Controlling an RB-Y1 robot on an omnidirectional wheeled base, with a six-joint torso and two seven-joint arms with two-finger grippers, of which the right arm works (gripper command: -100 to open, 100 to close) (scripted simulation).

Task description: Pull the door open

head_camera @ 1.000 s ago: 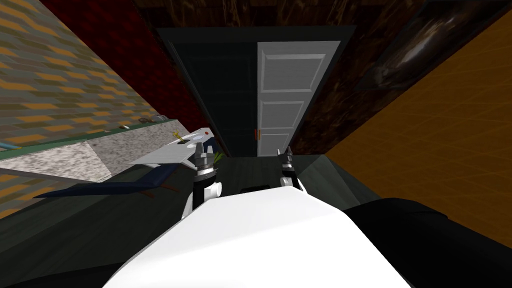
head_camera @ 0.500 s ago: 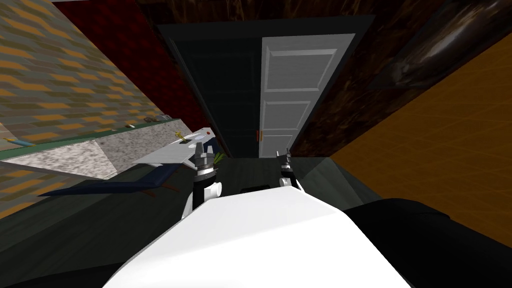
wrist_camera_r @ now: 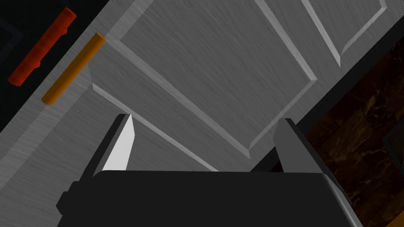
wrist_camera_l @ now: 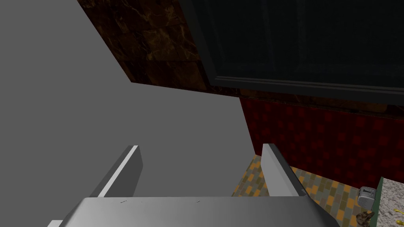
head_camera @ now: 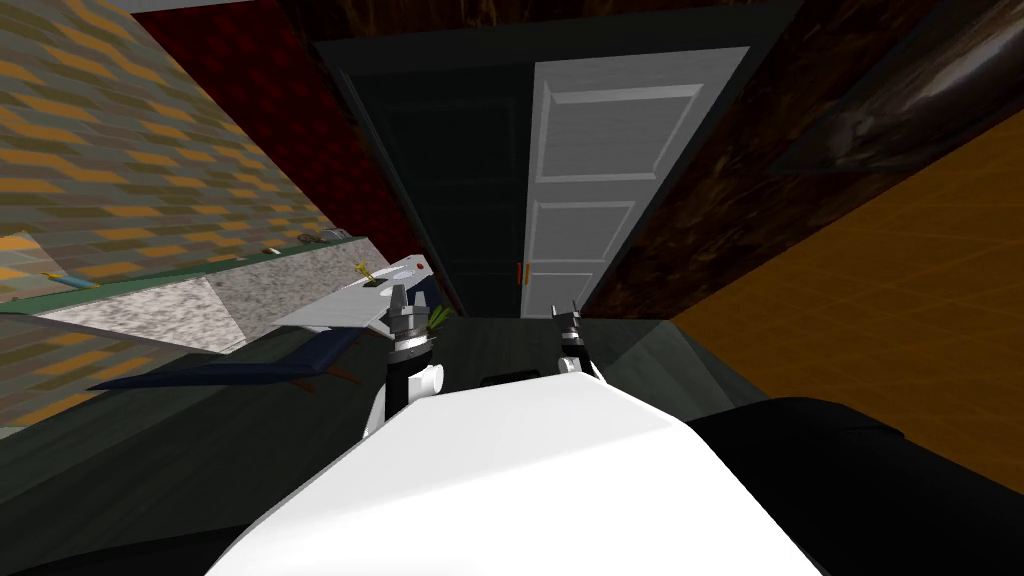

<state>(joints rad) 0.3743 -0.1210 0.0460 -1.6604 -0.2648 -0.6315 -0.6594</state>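
White panelled door (head_camera: 600, 130) stands just ahead of us, its orange bar handle (wrist_camera_r: 73, 69) near our right gripper (wrist_camera_r: 206, 118), whose fingers are spread and empty; our left gripper (wrist_camera_l: 201, 146) gapes likewise.

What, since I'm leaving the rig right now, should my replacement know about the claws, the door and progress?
Left claw open, empty, near the counter.
Right claw open, empty, facing the white door, short of it.
Orange handle at the door's edge, off to the claw's side, ungripped; red bar beside it on the dark panel.
Done: nothing; door looks shut.
Left: move right claw onto handle, grip, pull.
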